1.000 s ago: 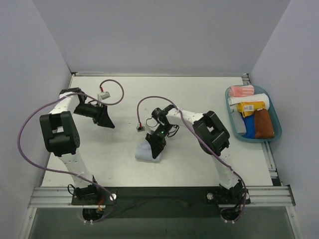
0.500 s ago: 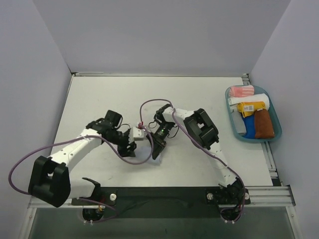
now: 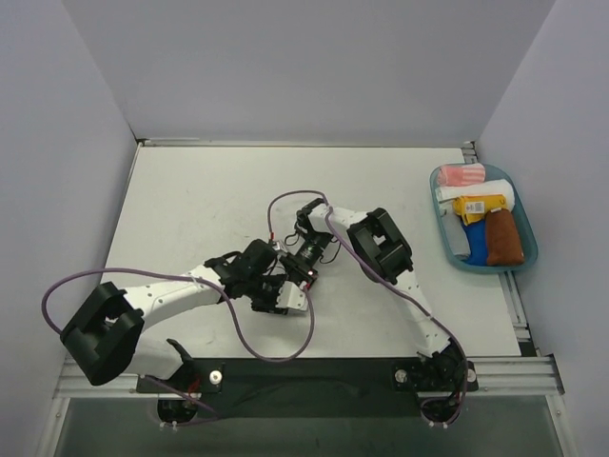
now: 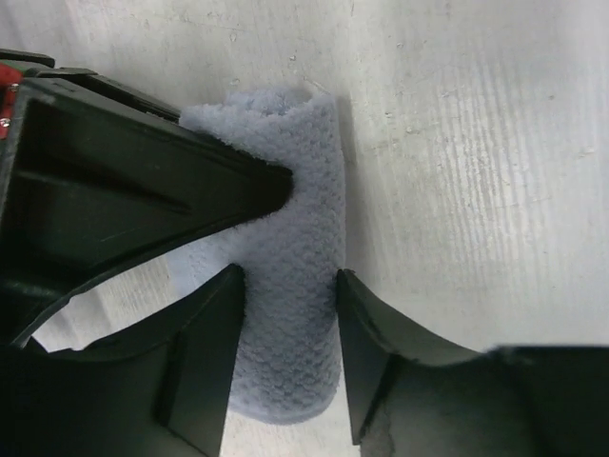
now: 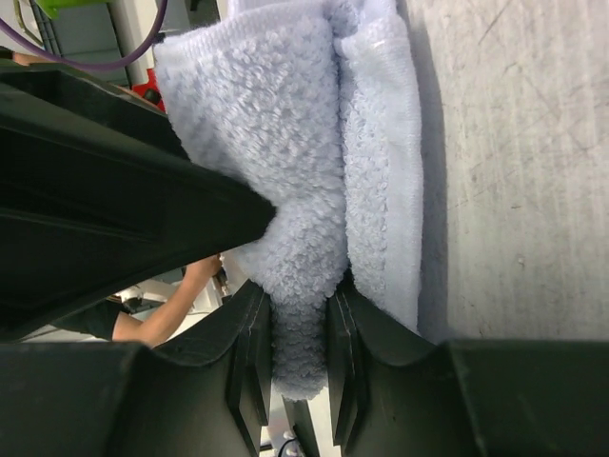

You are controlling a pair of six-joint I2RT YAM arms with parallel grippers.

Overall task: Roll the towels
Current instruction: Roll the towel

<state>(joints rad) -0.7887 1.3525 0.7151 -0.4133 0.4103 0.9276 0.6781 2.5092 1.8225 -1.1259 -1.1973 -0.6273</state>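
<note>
Centrally on counter (image 4: 476,190), right gripper (image 5: 300,305) pinches light-blue towel (image 4: 295,314); left gripper (image 4: 288,281) straddles same towel, touching both sides; cannot tell whether clenched.

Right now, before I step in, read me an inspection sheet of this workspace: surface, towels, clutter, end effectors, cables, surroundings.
Surface: white table, lightly scuffed.
Job's things: pale-blue towel rolled up at centre between both arms; rust-brown towel lies in the tray.
Clutter: striped cloth, yellow cloth and blue cloth, also in the tray.
End effectors: right end effector pinches a fold of the pale-blue towel; left end effector straddles the roll, grip unclear.
Cables: purple cables loop from both arms.
Surroundings: plain walls on three sides.
</note>
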